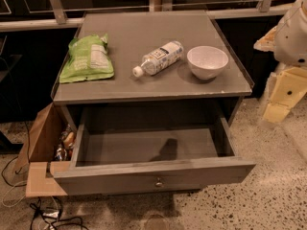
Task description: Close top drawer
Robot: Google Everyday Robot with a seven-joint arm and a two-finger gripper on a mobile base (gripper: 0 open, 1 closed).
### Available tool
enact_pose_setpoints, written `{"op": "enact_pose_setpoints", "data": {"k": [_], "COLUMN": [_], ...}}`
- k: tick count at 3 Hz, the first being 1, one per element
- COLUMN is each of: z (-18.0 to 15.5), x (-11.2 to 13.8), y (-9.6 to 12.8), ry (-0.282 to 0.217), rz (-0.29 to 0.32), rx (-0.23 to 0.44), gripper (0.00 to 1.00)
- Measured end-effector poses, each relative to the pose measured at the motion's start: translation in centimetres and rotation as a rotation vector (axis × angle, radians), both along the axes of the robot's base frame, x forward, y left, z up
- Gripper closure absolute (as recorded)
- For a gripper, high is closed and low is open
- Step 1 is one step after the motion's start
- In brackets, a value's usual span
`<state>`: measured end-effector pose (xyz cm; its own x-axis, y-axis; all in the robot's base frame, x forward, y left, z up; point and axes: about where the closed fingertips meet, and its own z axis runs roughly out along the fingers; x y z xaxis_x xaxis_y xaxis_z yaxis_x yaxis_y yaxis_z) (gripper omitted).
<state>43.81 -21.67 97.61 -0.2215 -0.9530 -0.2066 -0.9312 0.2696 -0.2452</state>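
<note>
Grey cabinet (120, 30) centre frame, seen from above and in front. The top drawer (144, 172) stands wide open at 6 o'clock, its deep box projecting well out from under the cabinet top toward the camera. Its front panel sits slightly askew, the right end a little higher in the frame than the left. Small round metal knob (158, 182) at the centre of the panel. Bare grey drawer floor, with a dark shadow right of centre. On the cabinet top there are three items. A green snack bag (87, 59) lies flat at 10 o'clock. A clear plastic water bottle (158, 58) lies on its side at the middle, its white cap pointing toward 8 o'clock. A white bowl (207, 62) sits upright at 2 o'clock, just beside the bottle's base and apart from it. The gripper (284, 94), a cream-yellow piece below the white arm housing (292, 30), hangs at 3 o'clock at the frame's right edge. It is well apart from the drawer and clear of the cabinet's right side; it is open. A brown cardboard box stands against the cabinet's left side at 8 o'clock, with small packets showing inside. Cables (48, 217) lie on the speckled floor (268, 195) at 7 o'clock.
</note>
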Motion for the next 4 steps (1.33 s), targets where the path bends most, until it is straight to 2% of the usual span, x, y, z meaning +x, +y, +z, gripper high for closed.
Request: {"op": "enact_pose_setpoints", "data": {"k": [1, 2, 4], "z": [0.0, 0.0, 0.01], "x": [0.0, 0.0, 0.0], "y": [0.0, 0.0, -0.01], "ry": [0.0, 0.0, -0.001], "rz": [0.0, 0.0, 0.0], "rx": [0.0, 0.0, 0.0], "gripper": [0.0, 0.12, 0.58]}}
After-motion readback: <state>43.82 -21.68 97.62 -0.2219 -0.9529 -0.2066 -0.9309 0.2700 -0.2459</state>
